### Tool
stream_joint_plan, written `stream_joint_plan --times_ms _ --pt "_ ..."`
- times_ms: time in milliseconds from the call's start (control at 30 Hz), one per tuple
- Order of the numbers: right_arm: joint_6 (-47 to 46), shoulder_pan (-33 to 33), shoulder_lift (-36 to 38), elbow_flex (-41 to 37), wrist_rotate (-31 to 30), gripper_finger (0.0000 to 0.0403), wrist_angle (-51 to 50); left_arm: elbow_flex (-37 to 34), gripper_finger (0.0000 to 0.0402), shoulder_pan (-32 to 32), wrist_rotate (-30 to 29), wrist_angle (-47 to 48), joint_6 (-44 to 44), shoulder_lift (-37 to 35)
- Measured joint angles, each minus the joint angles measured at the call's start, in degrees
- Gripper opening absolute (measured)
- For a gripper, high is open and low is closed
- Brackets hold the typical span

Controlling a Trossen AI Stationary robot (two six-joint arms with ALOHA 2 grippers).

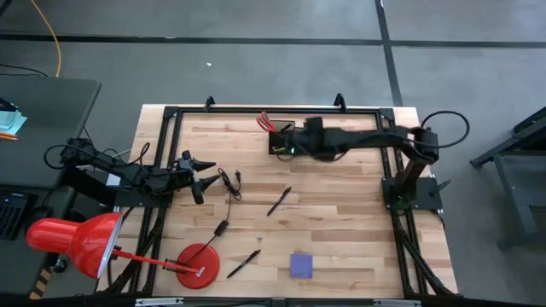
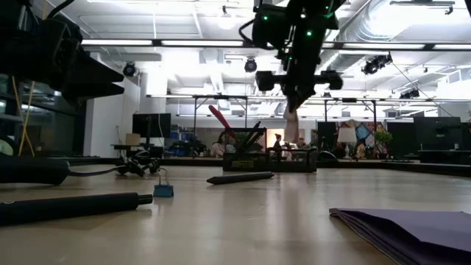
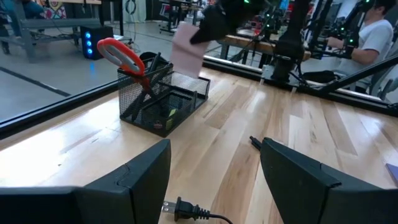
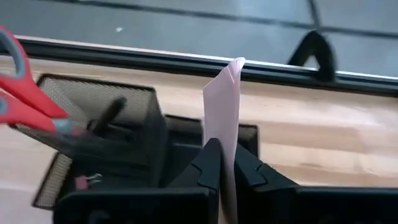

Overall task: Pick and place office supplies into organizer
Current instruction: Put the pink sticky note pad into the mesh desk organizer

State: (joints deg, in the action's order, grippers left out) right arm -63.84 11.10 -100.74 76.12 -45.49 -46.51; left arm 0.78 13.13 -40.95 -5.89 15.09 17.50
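So the pale pink sheet (image 4: pixel 225 124) is pinched upright in the right tool (image 4: pixel 225 163), hanging right over the lower tray part of the black mesh organizer (image 3: pixel 163 99) at the bench's far edge. Red-handled scissors (image 3: pixel 124 57) already stand in its taller cup. Left tool (image 3: pixel 214 177) sits partly open near the bench's left side, holding nothing, with a black pen (image 1: pixel 279 201) and purple sticky pad (image 1: pixel 301 265) lying loose on the bench (image 1: pixel 341 222).

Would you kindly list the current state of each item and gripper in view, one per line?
Right gripper: shut on the pale pink packet, above the organizer.
Pale pink packet: held upright, not yet released.
Left gripper: open, empty.
Organizer: upright on the table.
Red-handled scissors: standing in the organizer's cup, handles up.
Purple sticky-note pad: flat on the table.
Black pens: lying loose on the table.
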Motion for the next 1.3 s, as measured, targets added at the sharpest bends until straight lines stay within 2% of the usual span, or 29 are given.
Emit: stream_joint_plan --times_ms 133,333,400,567,767,1067,1300 --pt "5.25 4.71 1.05 0.02 6.35 0.0001 4.00 0.00 0.0232 0.02 0.01 0.00 0.00 0.00" --pt "4.28 10.14 0.63 -0.02 17.04 0.0005 6.40 0.00 0.0232 0.00 0.00 -0.02 0.00 0.00" --pt "4.67 10.73 -0.05 -0.09 18.90 0.0006 7.20 0.00 0.0232 0.00 0.00 0.00 0.00 0.00" --pt "4.51 10.15 -1.54 -0.09 18.74 0.0002 8.15 0.00 0.0232 0.02 0.00 0.00 0.00 0.00" --pt "-0.57 9.35 -2.75 -0.13 17.44 0.0003 2.51 0.00 0.0232 0.01 0.00 0.00 0.00 0.00" --pt "0.47 9.35 -5.85 -0.13 19.01 0.0003 9.07 -0.02 0.0232 0.01 0.00 -0.03 0.00 0.00" --pt "0.88 9.50 -6.70 -0.13 19.95 0.0003 9.23 -0.02 0.0232 0.00 0.00 0.00 0.00 0.00"
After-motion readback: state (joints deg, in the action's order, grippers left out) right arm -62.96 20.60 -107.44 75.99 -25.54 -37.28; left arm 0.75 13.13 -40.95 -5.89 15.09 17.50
